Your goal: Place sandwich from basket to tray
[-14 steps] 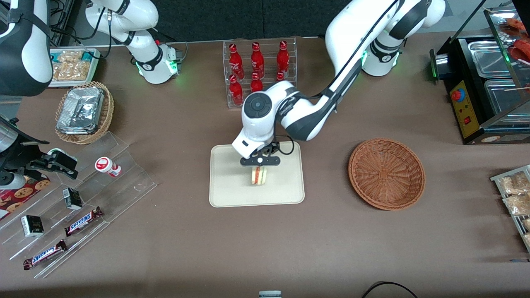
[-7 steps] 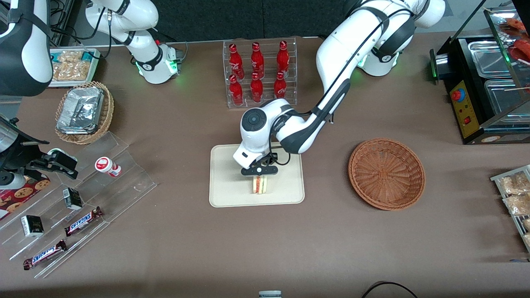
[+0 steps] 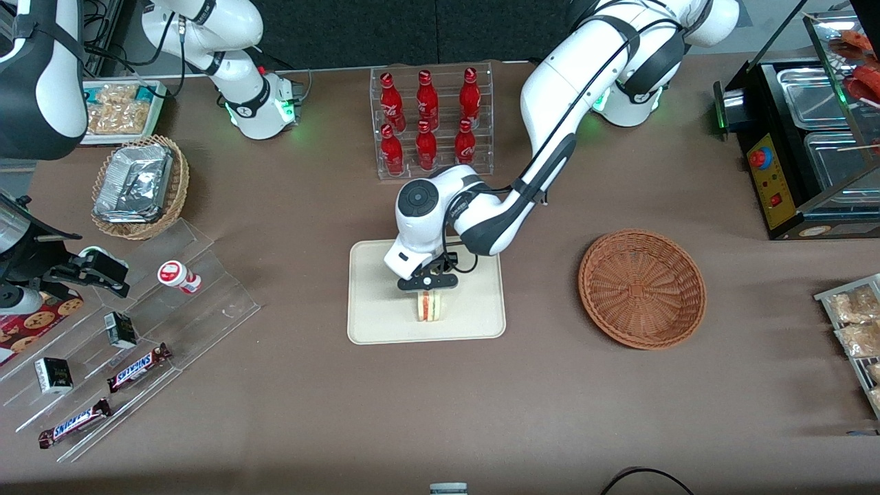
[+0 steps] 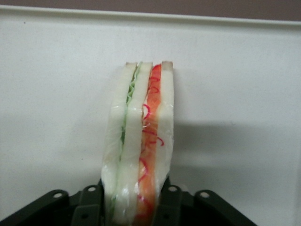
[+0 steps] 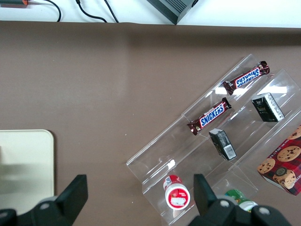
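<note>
Front view: the gripper (image 3: 427, 287) hangs over the tray (image 3: 375, 313), sandwich (image 3: 430, 307) directly beneath it, basket (image 3: 642, 288) well off sideways. Wrist view: fingers (image 4: 89, 201) pinch the sandwich (image 4: 140, 141) by its bread faces; it looks soft, light and squashable, so gentle grip.

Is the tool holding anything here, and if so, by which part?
Yes: the tool over the tray grips the sandwich by its two bread faces at one end, filling edge showing between the fingers.

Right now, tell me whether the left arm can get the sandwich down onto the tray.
Probably yes. The end effector hangs directly over the tray, shut on the upright sandwich, and nothing else lies on the tray beneath it.
</note>
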